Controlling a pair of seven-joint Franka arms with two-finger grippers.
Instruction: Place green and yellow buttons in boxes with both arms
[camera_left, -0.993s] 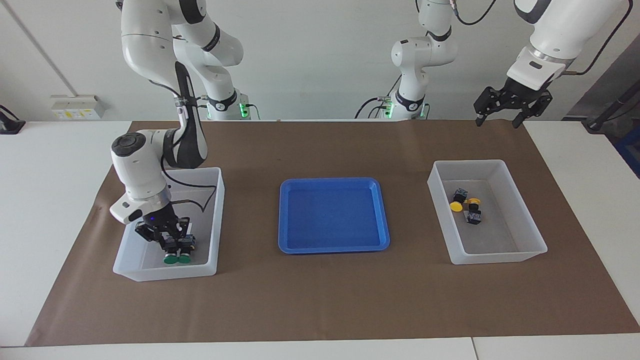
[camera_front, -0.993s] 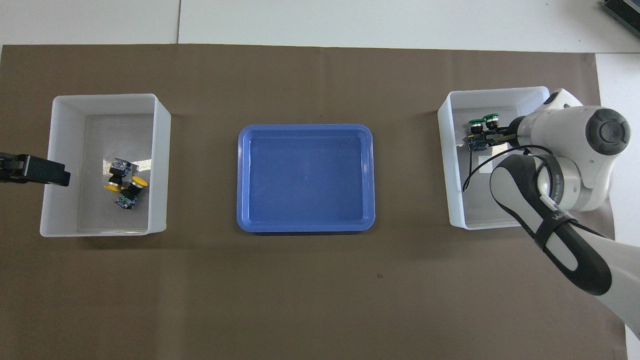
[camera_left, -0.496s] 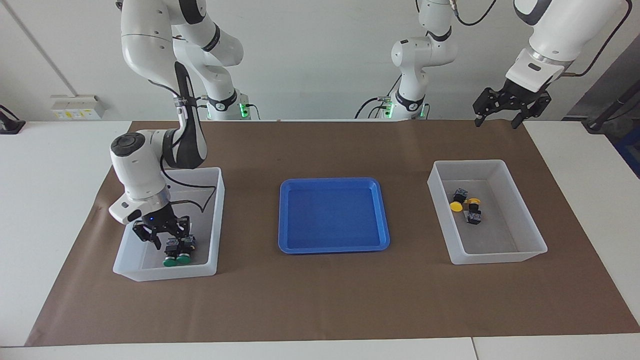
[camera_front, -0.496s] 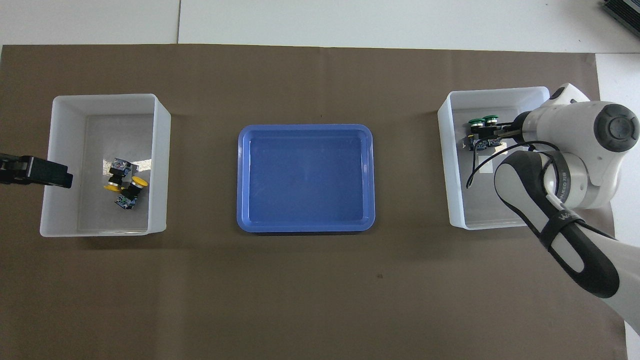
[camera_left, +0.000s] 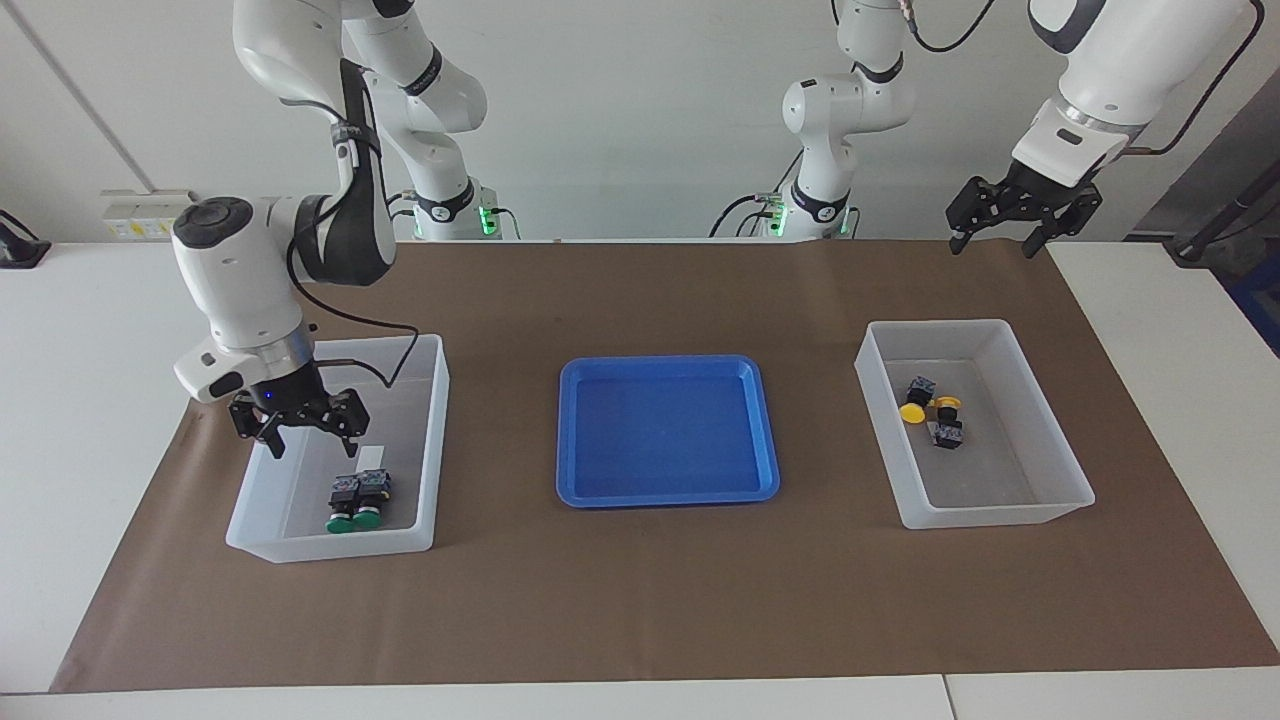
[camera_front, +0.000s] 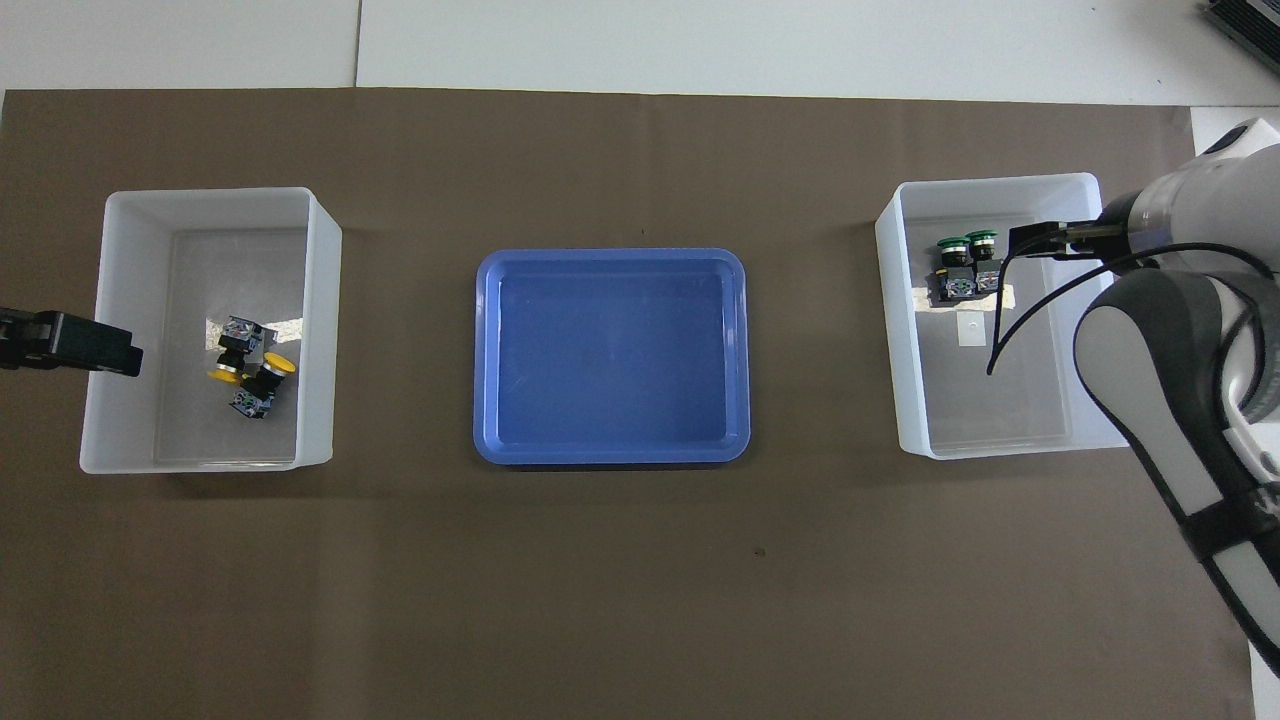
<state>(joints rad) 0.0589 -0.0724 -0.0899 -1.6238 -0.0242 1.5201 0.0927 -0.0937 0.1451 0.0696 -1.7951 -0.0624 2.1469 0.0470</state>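
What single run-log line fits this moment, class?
green buttons: in right-end box | yellow buttons: in left-end box | right tool: open above box | left tool: open, waiting | blue tray: bare

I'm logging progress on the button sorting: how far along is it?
Sorting looks done: both green buttons lie in the box at the right arm's end, both yellow buttons in the other box. Nothing is in hand: right claw and left claw are open and empty. The blue tray holds nothing.

There are two green buttons (camera_left: 354, 501), two yellow buttons (camera_left: 930, 411), two translucent white boxes (camera_left: 432, 440), one blue tray (camera_left: 667, 493), one brown mat (camera_left: 640, 600) and four robot arms (camera_left: 240, 290).
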